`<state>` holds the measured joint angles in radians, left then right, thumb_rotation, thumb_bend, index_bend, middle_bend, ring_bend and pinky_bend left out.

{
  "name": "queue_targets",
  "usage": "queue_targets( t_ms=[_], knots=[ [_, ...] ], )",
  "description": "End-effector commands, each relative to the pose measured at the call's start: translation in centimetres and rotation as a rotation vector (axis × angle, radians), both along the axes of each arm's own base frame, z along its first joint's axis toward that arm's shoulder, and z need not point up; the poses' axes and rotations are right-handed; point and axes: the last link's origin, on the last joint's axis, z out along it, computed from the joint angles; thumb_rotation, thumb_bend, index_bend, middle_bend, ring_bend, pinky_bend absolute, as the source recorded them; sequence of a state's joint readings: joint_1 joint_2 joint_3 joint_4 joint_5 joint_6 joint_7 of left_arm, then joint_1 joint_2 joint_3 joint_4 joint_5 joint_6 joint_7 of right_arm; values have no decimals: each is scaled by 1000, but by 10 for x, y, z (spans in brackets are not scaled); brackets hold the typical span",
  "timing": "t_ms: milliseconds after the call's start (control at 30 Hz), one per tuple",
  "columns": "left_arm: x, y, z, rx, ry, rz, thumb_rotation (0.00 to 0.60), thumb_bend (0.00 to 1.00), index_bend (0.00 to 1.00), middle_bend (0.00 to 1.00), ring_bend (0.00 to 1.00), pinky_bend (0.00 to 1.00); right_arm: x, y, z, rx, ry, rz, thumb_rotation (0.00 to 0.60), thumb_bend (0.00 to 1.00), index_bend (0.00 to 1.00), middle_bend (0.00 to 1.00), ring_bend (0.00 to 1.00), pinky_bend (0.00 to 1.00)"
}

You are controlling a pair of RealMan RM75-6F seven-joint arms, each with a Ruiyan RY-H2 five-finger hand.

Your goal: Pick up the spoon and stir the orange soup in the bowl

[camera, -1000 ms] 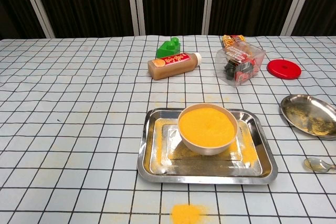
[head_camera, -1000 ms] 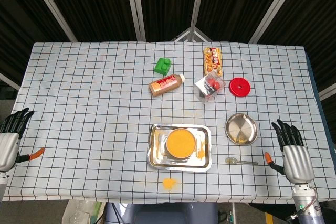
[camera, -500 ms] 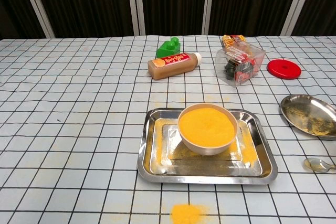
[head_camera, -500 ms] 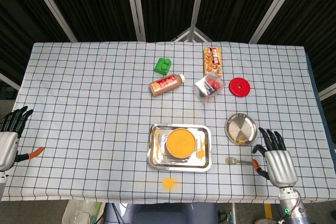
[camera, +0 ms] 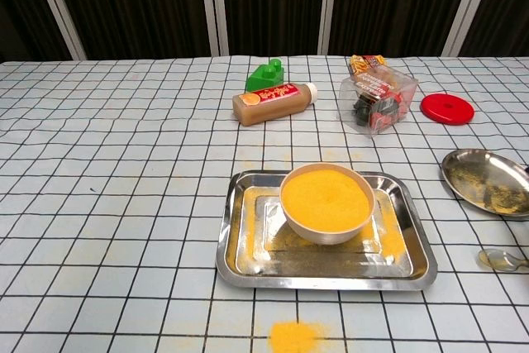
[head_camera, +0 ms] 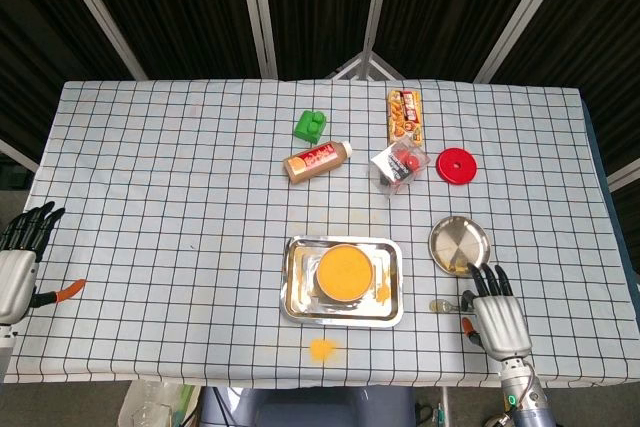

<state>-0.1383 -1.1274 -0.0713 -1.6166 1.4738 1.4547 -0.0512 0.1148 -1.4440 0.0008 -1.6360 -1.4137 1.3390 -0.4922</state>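
- while the right hand [head_camera: 495,315] hovers low at the near edge of the checked tablecloth [head_camera: 180,197], fingers spread and holding nothing, the small metal spoon [head_camera: 447,304] lies flat just off its thumb side, bowl end pointing away from the hand toward the steel tray [head_camera: 296,292].
- judged from its look, the spoon is light, stiff and slick; lying flush on cloth, it offers little to get under, so a pinch across the thin handle seems the likeliest hold, and it could skid or twist out.
- the white bowl of orange soup [head_camera: 344,273] sits in the tray, well off to the hand's thumb side beyond the spoon; the soup fills it nearly to the rim, so it looks easy to slop.
- the round steel dish [head_camera: 460,245] lies just past the right hand's fingertips.
- the left hand [head_camera: 17,267] hovers at the table's left edge, well apart from everything, fingers apart and empty.
- much of the spoon's handle is hidden under or beside the right hand in the head view; whether a finger touches it cannot be told.
- the chest view cuts the spoon [camera: 500,259] off at the frame edge, showing only its bowl end, and shows only slivers of the right hand.
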Motion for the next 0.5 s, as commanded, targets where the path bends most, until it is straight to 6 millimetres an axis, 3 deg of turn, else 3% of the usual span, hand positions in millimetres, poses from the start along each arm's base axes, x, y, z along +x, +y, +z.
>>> queue_targets(
  t_ms=[33,500],
  knots=[
    [0,0,0,0,0,-1,600,0,0,0,0,0,-2,1,-5,6,9,-9,600,398,554,111,0,0],
    [-1,-1,-1,-6,-2,11,600,0,0,0,0,0,-18,-8,-17,16,35,-61,600,397,520,111,0,0]
  ],
)
